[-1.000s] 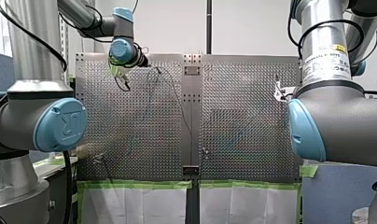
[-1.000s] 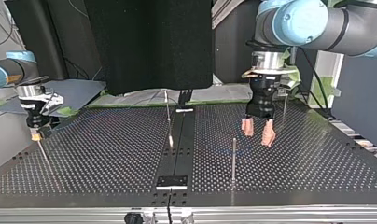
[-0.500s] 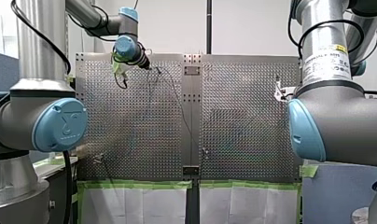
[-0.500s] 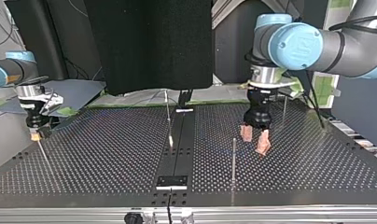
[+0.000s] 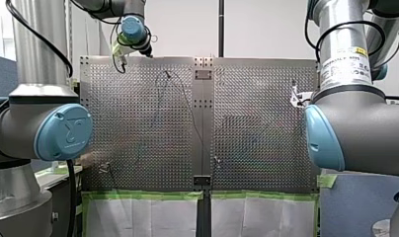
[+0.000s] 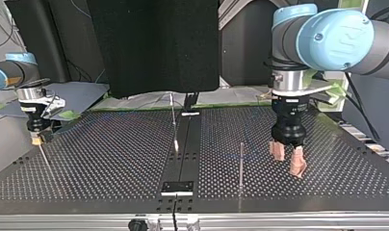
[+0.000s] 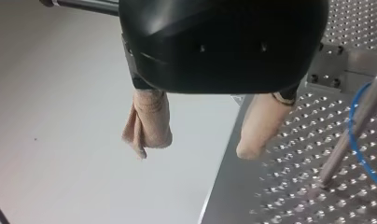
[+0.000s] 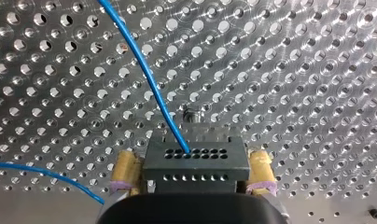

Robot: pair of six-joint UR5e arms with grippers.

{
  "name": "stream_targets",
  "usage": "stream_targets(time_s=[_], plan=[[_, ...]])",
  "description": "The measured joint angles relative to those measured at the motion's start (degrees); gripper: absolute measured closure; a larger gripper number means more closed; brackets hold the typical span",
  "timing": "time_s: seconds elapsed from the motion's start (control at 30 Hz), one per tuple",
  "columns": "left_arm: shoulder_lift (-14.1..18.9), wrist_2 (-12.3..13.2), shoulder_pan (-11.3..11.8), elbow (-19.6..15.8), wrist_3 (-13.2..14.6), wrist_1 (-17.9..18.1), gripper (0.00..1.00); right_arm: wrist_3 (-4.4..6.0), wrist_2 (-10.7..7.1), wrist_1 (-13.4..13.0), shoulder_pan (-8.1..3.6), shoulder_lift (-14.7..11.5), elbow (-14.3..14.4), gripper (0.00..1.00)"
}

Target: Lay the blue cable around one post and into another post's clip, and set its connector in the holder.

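In the top view, nearest the lower edge, a small black plate [image 6: 178, 186] sits on the dark centre strip of the perforated metal surface [image 6: 96, 168]. To its right stands a thin upright metal post [image 6: 241, 163]. Further right, my left gripper [image 6: 288, 160] hangs over the surface, its pinkish-beige padded fingers [image 6: 298, 166] apart and holding nothing. At the far left, my right gripper [image 6: 36, 137] sits low by the surface edge. Its wrist view shows yellow pads [image 8: 261, 165] clamped on a dark grey rectangular connector [image 8: 196, 158], with the thin blue cable [image 8: 144, 70] running from it away across the holes. My left wrist view shows that cable beside a bare metal post [image 7: 350, 135].
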Motion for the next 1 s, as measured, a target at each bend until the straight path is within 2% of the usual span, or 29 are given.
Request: stream_targets(time_s=[0.27,0.57,0.8,1.0], plan=[[-0.5,0.3,-0.2,3.4,4.7,-4.7,0.0,-0.02,-0.01,0.0,-0.03,0.0,0.0,0.0],[-1.6,1.0,-1.3,3.7,10.2,-10.2,0.0,-0.02,-0.03,0.0,-0.09,0.0,0.0,0.0],[-1.7,3.3,-1.8,3.7,14.4,-14.4,0.0,0.0,-0.01,-0.1,-0.1,0.0,0.0,0.0],[-1.7,3.8,-1.9,3.7,18.1,-18.1,0.0,0.15,0.0,-0.1,-0.2,0.0,0.0,0.0]])
